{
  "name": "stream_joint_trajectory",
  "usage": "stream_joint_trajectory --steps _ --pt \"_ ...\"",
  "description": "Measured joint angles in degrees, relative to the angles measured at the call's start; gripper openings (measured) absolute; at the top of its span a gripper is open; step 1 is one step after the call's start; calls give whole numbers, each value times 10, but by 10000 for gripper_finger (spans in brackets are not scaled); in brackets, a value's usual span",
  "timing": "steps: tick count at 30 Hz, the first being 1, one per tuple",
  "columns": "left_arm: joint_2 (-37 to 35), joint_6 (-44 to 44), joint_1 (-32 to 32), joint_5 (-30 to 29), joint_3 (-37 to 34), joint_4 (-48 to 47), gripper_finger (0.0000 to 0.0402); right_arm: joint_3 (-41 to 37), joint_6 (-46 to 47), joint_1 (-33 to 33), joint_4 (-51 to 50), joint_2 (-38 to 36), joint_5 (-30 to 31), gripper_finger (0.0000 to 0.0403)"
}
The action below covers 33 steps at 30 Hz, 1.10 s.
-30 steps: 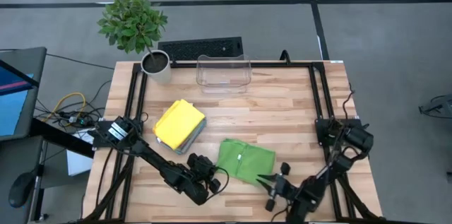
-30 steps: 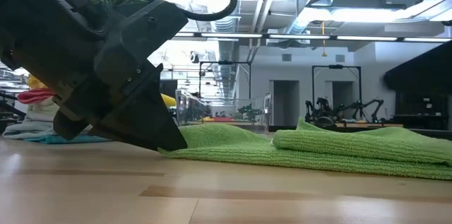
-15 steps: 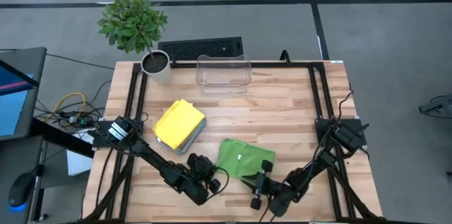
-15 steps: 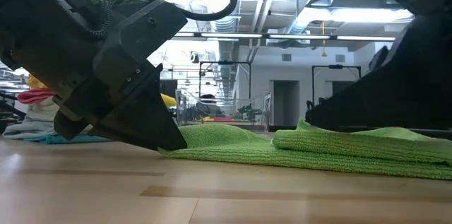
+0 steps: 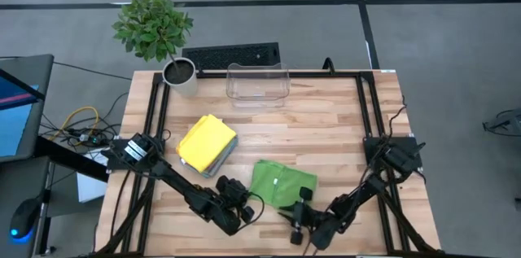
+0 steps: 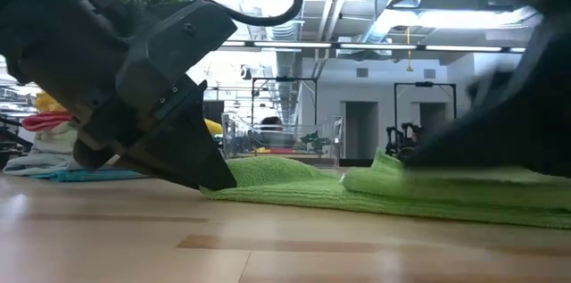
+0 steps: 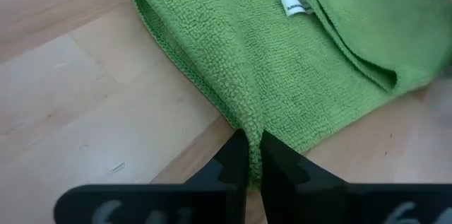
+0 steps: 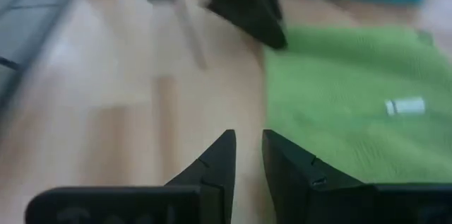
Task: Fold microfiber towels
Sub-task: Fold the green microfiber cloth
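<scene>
On the light wooden slatted counter [image 5: 326,132], near its front edge:

- Lime green microfiber towel [image 5: 281,183], soft, partly folded, small white tag [image 5: 277,181] on top. Landmark for all entries below. One raised fold runs across its right half in the low view [image 6: 446,185].
- Left tool [image 5: 248,206]: at the towel's front-left corner, low on the counter. Fingers pressed together on a pinched ridge of the towel's edge [image 7: 244,121], as the left wrist view shows.
- Right tool [image 5: 293,213]: just in front of the towel's front edge, near its right half. Fingers [image 8: 219,157] stand slightly apart with a narrow gap; nothing between them, bare wood below. Blurred in the low view.
- Stack of folded towels [image 5: 207,144], yellow on top with grey and teal below: left of and behind the green towel, apart from it.
- Clear plastic rectangular bin [image 5: 257,85]: well behind the towel, at the counter's back edge.
- Potted green plant in a pale grey pot [image 5: 180,75]: back-left corner, well away from the towel.

Edges and room: little counter remains in front of the towel, where both tools crowd. Bare wood lies open to the towel's right and behind it, up to the bin. Black frame rails [image 5: 361,111] run along the counter's sides.
</scene>
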Motion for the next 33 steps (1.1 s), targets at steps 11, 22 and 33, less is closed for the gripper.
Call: stream_joint_trajectory --steps 11,22,33 --pt "-61 112 35 80 4 -1 16 1 95 39 -125 -27 39 97" --pt "-72 239 74 185 70 -3 16 1 115 18 -133 -25 21 97" --pt "-72 314 94 195 140 4 16 1 114 -15 -135 -25 -35 97"
